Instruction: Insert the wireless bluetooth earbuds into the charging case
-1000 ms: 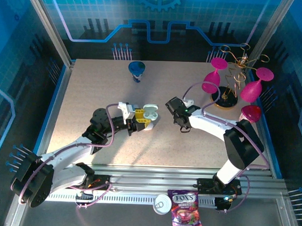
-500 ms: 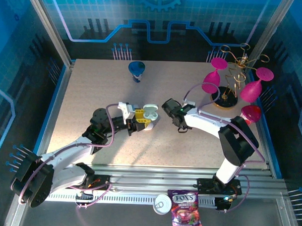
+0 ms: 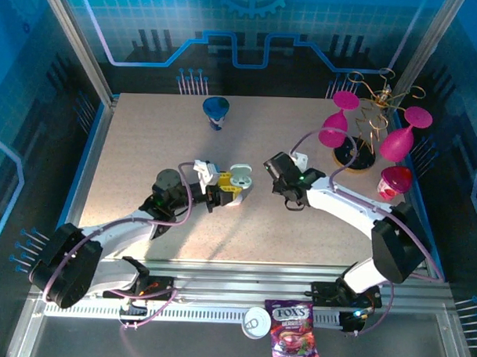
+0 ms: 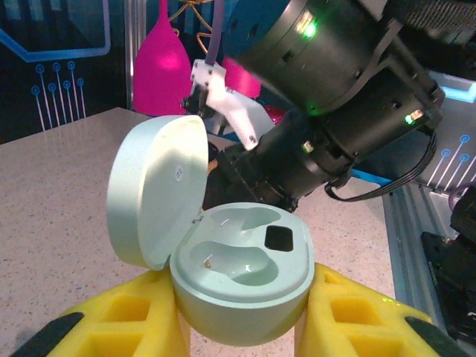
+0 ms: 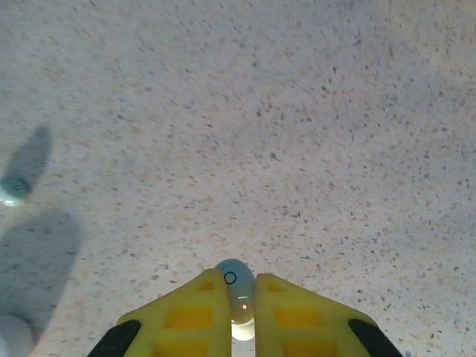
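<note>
Left jaws: were clamped on the open charging case (image 4: 242, 286), lid raised | Right jaws: pinched one earbud (image 5: 236, 294) over the desk (image 5: 312, 111), near the case.

Enclosed work cell, blue-panelled, with one speckled table.
Beige speckled table (image 3: 146, 144) is lying level at the centre, a blue strip (image 3: 86, 169) running along its left edge. Back wall panel (image 3: 306, 32) is showing a blue circuit-line print, with a gear motif (image 3: 252, 0) sitting at the top; the left side wall (image 3: 20, 139) is carrying a grid pattern. Silver frame post (image 3: 76, 40) is slanting up from the rear left corner. Ribbed metal rail (image 3: 235, 282) is spanning the near edge. Bright light is falling from above, casting soft shadows on the table.
</note>
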Available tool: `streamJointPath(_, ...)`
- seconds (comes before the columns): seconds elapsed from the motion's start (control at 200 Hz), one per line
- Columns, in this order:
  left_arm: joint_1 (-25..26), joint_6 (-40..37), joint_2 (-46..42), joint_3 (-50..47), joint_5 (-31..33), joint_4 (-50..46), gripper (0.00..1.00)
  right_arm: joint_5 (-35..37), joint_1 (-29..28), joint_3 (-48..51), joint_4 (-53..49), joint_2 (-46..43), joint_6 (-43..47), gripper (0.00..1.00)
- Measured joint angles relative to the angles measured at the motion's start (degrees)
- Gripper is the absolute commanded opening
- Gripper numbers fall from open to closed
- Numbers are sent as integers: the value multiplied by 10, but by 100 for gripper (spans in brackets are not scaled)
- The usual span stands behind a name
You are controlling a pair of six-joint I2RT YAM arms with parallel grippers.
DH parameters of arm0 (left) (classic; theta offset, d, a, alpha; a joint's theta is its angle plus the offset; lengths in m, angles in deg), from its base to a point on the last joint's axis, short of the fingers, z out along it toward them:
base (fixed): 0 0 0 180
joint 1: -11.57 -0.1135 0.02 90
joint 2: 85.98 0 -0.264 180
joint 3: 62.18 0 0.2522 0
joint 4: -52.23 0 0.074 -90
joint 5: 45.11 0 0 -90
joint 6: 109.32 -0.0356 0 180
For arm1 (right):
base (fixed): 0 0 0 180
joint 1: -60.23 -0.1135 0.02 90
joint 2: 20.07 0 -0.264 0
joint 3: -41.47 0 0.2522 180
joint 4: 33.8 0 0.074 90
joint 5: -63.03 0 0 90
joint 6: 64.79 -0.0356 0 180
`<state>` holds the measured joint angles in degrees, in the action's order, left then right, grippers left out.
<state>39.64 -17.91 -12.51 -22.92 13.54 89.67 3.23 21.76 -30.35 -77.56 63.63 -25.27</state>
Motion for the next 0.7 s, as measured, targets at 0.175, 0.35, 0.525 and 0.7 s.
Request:
streamJointPath(0.175,7,-1,82,5,62,58,30,-24,-1,6,6,-84,18,10)
streamJointPath(0.35,24,-4,148,26,101,104,30,-50,-9,3,18,-110,34,10)
streamJointPath(0.525,42,-10,177,51,125,125,30,-83,-29,-5,42,-110,52,10)
streamJointPath(0.7,59,-18,187,59,140,136,30,-113,-40,-18,71,-106,71,11)
